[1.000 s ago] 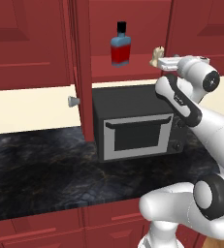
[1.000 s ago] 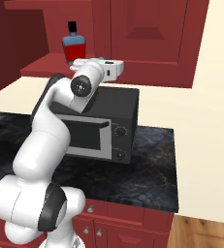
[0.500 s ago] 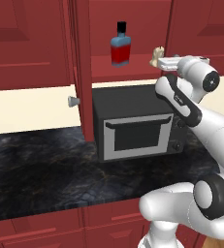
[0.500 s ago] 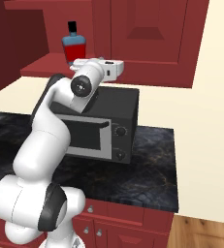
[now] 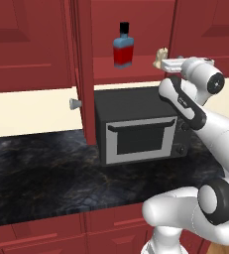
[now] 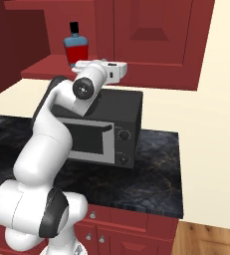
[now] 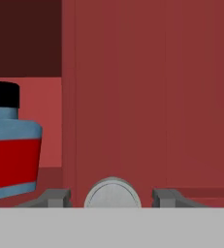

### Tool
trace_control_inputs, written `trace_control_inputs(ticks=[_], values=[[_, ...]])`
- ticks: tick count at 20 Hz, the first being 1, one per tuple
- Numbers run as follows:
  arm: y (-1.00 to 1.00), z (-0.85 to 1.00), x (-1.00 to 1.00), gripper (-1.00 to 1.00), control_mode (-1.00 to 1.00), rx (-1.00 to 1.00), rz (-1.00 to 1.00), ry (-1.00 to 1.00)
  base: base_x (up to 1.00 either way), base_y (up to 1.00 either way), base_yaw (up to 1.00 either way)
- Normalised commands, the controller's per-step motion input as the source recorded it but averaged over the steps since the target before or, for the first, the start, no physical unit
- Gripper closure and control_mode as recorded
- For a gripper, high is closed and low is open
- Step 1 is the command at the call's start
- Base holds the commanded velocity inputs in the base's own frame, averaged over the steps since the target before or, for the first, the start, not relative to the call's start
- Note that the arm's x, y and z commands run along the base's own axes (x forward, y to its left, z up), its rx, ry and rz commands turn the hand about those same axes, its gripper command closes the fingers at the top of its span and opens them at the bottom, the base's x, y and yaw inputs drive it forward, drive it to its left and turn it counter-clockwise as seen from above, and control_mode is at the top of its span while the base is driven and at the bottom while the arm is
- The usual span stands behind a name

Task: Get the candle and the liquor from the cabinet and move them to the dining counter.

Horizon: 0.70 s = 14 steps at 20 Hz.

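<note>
Two things stand on the red shelf of the open cabinet (image 5: 136, 74): the liquor (image 5: 123, 45), upright toward the left of the opening, and the candle (image 5: 161, 57), a pale lump at the shelf's right end, well apart from the bottle. Below them a black marbled surface (image 5: 41, 183) runs along a cream wall, carrying a dark microwave (image 5: 138, 130) directly under the shelf; red drawer fronts (image 6: 136, 234) sit beneath the stone, and a strip of wooden floor (image 6: 211, 239) appears at the lower right of the right base view. The open cabinet door (image 5: 84, 69) stands edge-on in the left base view with its silver knob (image 5: 75, 103) pointing left. That same view shows the end effector (image 5: 166, 62) raised to shelf height right at the candle, while in the right base view the arm's white wrist covers that spot. In the hand view the two dark fingertips (image 7: 53, 197) stand apart either side of a grey round knob on the closed right-hand cabinet door, without clearly pressing it, so I cannot tell whether a grip is made; the liquor (image 7: 10, 157) sits off to the left there.
</note>
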Motion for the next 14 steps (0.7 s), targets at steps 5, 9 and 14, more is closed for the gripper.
trace_control_inputs(ticks=[5,9,14], values=[[0.0,0.0,0.0,1.0,-1.0,0.0,0.0,0.0,0.0,0.0,0.0],[0.0,0.0,0.0,1.0,-1.0,0.0,0.0,0.0,0.0,0.0,0.0],[0.0,0.0,0.0,1.0,-1.0,0.0,0.0,0.0,0.0,0.0,0.0]])
